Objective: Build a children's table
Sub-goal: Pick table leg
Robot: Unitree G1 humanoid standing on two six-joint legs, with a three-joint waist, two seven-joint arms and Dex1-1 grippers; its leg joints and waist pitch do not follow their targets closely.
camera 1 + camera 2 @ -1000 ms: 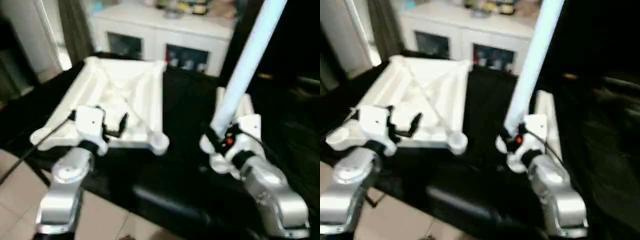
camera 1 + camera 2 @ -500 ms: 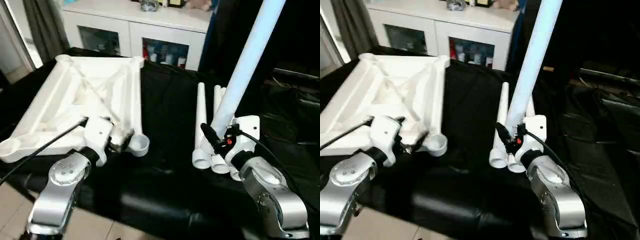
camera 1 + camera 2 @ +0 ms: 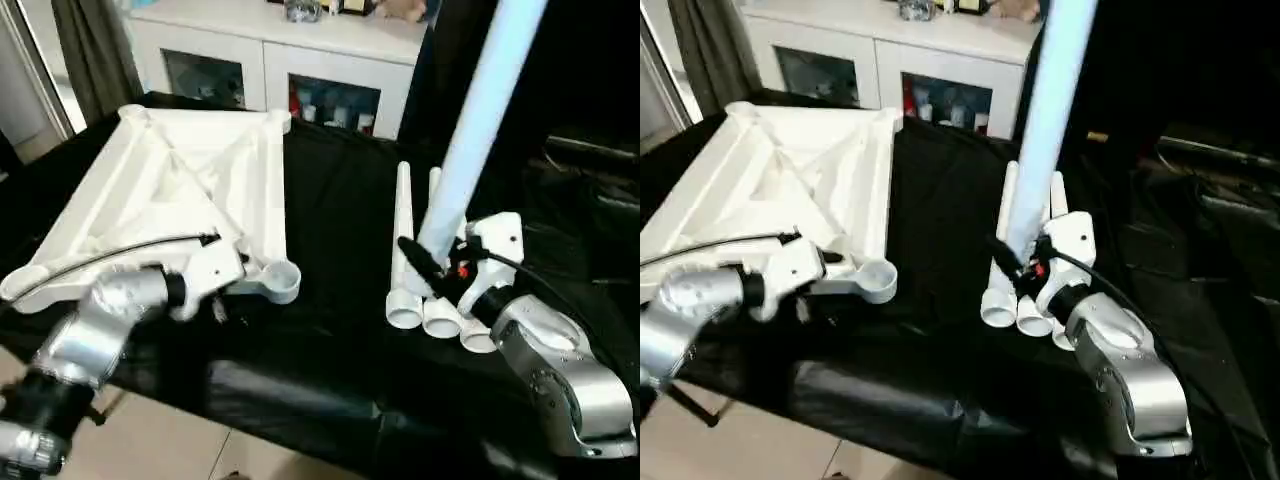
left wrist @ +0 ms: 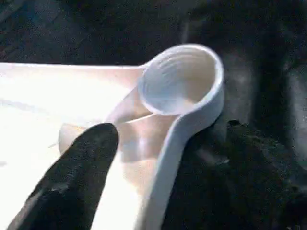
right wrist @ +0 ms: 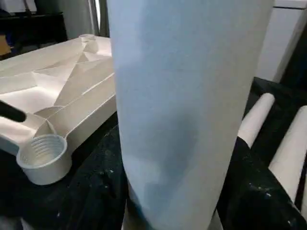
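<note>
The hollow leg (image 3: 470,130), upright in the right hand (image 3: 440,268), looks light, stiff and slick, best gripped low, while the left hand (image 3: 222,295) hangs unclenched by the tabletop (image 3: 190,190) on the desk (image 3: 340,200).

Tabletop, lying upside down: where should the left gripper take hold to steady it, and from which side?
Probably the near edge rail of the tabletop just beside the near corner socket, coming from the robot's side. The rail is a raised rib that fingers can straddle, the socket stays free for a leg, and the left gripper is already there.
</note>
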